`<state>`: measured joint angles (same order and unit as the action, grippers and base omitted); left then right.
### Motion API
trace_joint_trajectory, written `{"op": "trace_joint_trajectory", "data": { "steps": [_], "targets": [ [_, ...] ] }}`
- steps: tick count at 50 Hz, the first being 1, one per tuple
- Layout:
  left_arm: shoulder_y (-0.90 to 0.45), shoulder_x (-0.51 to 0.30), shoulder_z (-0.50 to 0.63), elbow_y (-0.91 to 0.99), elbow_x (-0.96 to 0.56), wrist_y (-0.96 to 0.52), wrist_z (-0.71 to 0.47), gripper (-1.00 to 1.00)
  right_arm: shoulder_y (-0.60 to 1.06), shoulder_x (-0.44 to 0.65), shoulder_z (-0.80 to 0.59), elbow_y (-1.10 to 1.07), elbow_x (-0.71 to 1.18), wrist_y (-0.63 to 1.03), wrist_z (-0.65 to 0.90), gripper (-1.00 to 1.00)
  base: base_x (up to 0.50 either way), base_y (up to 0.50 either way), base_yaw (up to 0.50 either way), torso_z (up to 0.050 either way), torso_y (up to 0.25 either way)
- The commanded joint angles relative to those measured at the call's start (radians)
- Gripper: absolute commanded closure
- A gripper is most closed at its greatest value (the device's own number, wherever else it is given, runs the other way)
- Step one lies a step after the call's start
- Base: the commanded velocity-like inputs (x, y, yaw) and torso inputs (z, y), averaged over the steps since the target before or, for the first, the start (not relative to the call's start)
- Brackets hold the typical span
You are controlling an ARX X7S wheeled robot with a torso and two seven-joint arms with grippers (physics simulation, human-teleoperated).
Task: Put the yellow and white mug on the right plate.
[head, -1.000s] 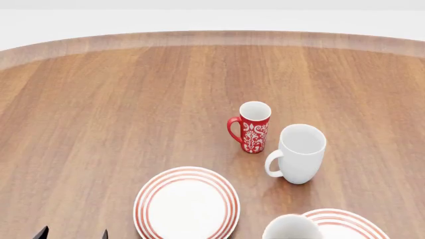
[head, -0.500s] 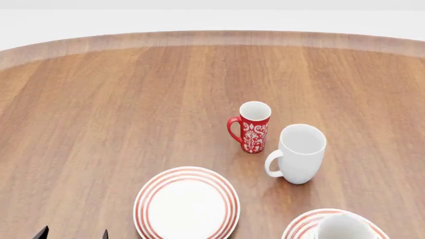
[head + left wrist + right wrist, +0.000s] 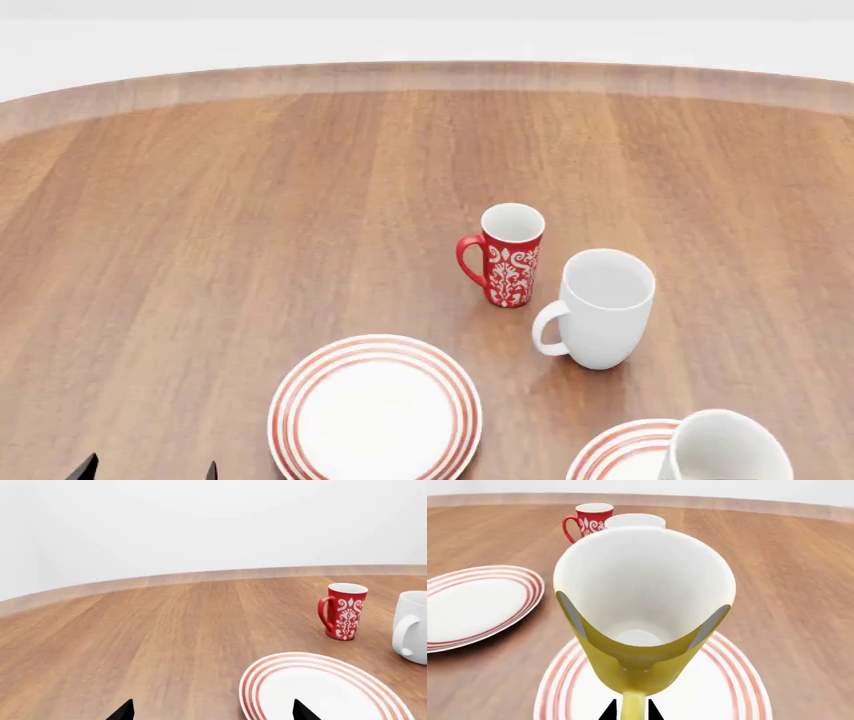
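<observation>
In the left wrist view, your left gripper point(image 3: 212, 711) shows only as two dark fingertips at the bottom edge, set wide apart with nothing between them, hovering near the rim of the left plate point(image 3: 320, 690) at lower right; the red patterned mug point(image 3: 343, 611) and a slice of the tall white mug point(image 3: 412, 630) stand at the right edge, and none of it concerns your task. In the head view, the change is all at the lower right corner: a second ago the white mouth of the yellow and white mug point(image 3: 725, 447) sat left of the right plate point(image 3: 617, 455), half a second ago it was over the plate's middle, and now it sits further right and a little higher in the frame, covering the plate's right part. The left plate at lower centre, the red mug and the white mug at centre right have not shifted, and the left fingertips stay at the lower left edge. So you have carried the mug across and over its target. In the right wrist view, you look straight into the mug's white inside, its yellow wall and handle toward the bottom centre, with the right gripper point(image 3: 643, 618) clamped on the handle, one pad on each side. The plate's red rings spread out below it at the bottom. I cannot tell whether the base is touching yet; my judgement is that lowering and letting go are what remain.
</observation>
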<state>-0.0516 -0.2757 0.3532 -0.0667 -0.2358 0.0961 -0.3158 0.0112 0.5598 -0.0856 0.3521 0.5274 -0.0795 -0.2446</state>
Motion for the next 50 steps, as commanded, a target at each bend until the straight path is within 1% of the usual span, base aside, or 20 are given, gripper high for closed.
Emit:
{"op": "trace_joint_trajectory", "data": {
  "steps": [1, 4, 20, 34, 50],
  "targets": [
    [-0.001, -0.003, 0.003, -0.002, -0.002, 0.004, -0.002, -1.00, 0.069, -0.023, -0.011, 0.092, -0.013, -0.003, -0.019, 1.00, 0.00, 0.00, 0.00, 0.000, 0.000],
    [-0.002, -0.003, 0.003, -0.004, -0.003, 0.005, -0.003, -1.00, 0.092, -0.033, -0.010, 0.143, -0.013, -0.012, -0.030, 1.00, 0.00, 0.00, 0.00, 0.000, 0.000],
    [-0.003, -0.006, 0.009, -0.002, -0.005, 0.004, -0.007, -1.00, 0.100, -0.050, -0.010, 0.233, -0.025, -0.043, -0.038, 1.00, 0.00, 0.00, 0.00, 0.000, 0.001],
    [-0.004, -0.009, 0.012, -0.004, -0.008, 0.007, -0.009, -1.00, 0.144, -0.073, -0.036, 0.351, -0.068, -0.065, -0.045, 1.00, 0.00, 0.00, 0.00, 0.000, 0.000],
    [-0.007, -0.010, 0.018, -0.009, -0.009, 0.011, -0.011, -1.00, 0.150, -0.077, -0.035, 0.374, -0.074, -0.079, -0.039, 1.00, 0.00, 0.00, 0.00, 0.000, 0.000]
  ]
}}
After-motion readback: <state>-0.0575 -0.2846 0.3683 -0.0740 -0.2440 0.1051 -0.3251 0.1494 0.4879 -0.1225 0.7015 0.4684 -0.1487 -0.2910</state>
